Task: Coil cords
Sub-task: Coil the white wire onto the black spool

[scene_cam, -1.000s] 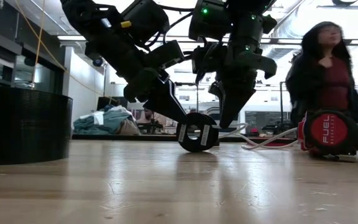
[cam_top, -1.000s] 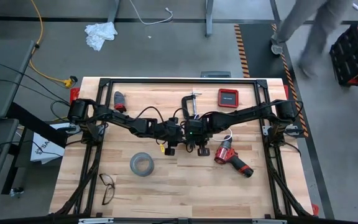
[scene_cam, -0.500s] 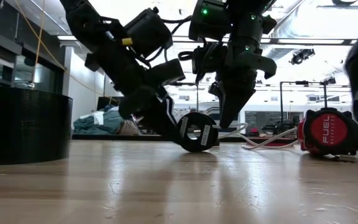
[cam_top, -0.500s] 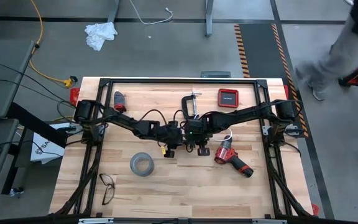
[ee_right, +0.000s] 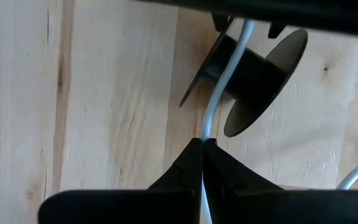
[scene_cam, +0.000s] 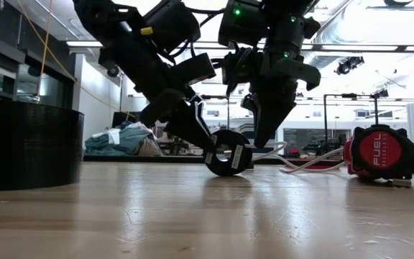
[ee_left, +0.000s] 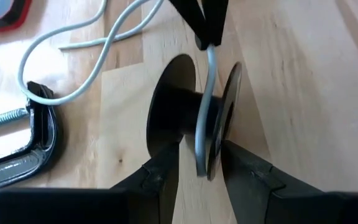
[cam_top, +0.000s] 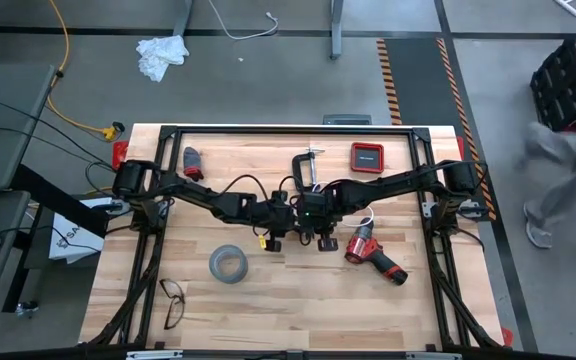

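The black round disc is a small spool (scene_cam: 228, 152) with two flanges. A thin white cable (ee_left: 205, 93) runs over its hub. My left gripper (ee_left: 201, 158) is shut on the spool at the table's middle (cam_top: 273, 243). My right gripper (ee_right: 202, 144), just to its right (cam_top: 324, 243), is shut on the cable a short way from the spool (ee_right: 247, 68). The cable's loose part (scene_cam: 300, 162) lies in loops on the wood toward the red drill. My left gripper pinches the spool between its two fingers, one on the outer face of each flange (ee_left: 224, 134). The fingers slant down from the table's left. The spool stands on edge; whether its lower rim (scene_cam: 227, 173) touches the table I cannot tell. My right gripper pinches the white cable (ee_right: 207, 127) between its fingertips, pointing down from above. The cable runs straight from the fingertips into the gap between the spool's flanges (ee_right: 241, 43).
A red drill (cam_top: 373, 255) lies right of the grippers. A grey tape roll (cam_top: 228, 263) and glasses (cam_top: 173, 300) lie near left. A black clamp (cam_top: 308, 165), a red box (cam_top: 366, 156) and a small red-black object (cam_top: 191, 160) lie at the far side.
My left gripper dipped and tipped lower, then rose back to about where it started. My right gripper kept still, shut on the cable. A person walked past beyond the table's right side.
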Available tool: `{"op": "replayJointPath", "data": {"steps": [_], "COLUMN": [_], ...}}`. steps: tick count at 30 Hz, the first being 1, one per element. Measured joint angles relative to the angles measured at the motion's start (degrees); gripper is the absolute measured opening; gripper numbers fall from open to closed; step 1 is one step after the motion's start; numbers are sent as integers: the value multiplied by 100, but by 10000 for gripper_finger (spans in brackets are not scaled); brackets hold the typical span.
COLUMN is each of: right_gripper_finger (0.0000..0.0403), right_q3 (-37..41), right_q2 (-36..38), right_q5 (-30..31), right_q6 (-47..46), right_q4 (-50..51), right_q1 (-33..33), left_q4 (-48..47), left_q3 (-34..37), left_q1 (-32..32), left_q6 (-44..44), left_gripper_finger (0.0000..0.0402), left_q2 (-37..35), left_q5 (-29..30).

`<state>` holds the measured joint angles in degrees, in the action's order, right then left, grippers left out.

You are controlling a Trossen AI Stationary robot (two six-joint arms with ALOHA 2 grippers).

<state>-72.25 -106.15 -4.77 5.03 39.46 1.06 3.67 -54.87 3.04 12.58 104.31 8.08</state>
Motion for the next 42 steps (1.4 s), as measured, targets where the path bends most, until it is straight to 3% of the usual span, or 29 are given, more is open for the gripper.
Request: {"op": "replayJointPath", "data": {"steps": [17,30,34,39,42], "right_gripper_finger": [0,0,0,0,0], "right_q3": [0,0,-1,0,0], "right_q2": [0,0,0,0,0], "right_q5": [-1,-1,-1,-1,1], "right_q6": [-2,-2,-2,-2,-4], "right_q4": [-21,-32,-34,-32,-30], "right_q1": [0,0,0,0,0], "left_q4": [45,43,43,40,33], "left_q3": [-2,-2,-2,-2,-2], "left_q1": [134,134,134,132,134], "left_q6": [249,-394,-453,-582,-751], "left_gripper_finger": [115,113,87,17,13], "left_q2": [-2,-2,-2,-2,-2], "left_q5": [-140,-149,-108,-2,0]}}
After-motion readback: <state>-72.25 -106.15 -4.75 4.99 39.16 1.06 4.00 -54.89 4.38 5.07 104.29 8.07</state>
